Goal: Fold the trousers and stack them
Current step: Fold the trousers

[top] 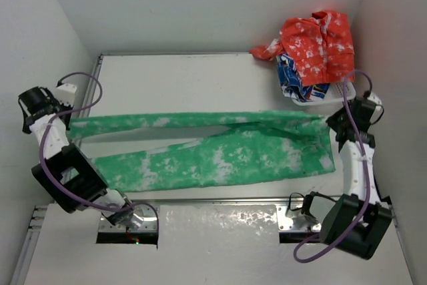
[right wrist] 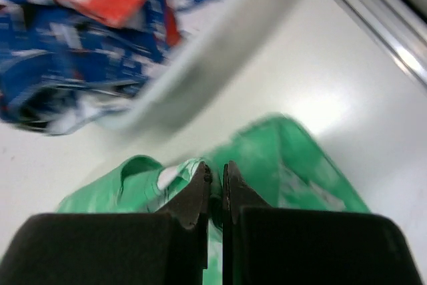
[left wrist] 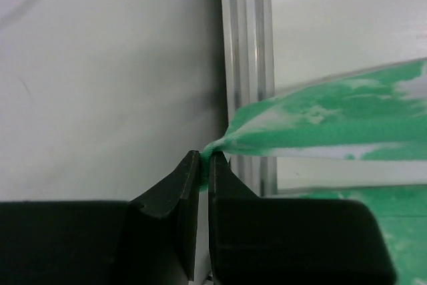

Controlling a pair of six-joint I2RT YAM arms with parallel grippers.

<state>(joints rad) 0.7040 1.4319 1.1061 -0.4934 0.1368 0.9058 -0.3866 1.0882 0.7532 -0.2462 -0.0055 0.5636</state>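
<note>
Trousers (top: 213, 155) are partly lifted off desk (top: 187, 78), long way running left to right. Left jaws clamped on far leg's tip, right jaws clamped on waist end, and cloth is stretched between them. Near leg lies loose. Red cloth pile (top: 313, 41) sits just behind waist end — could snag.

The trousers (top: 220, 155) are crosswise, partly lifted off the table (top: 187, 78), one leg behind the other, the left hand (left wrist: 204, 159) at their left end, the right hand (right wrist: 217, 170) at their right, behind which a heap of clothes (top: 313, 45) sits in a tub (top: 315, 101).
</note>
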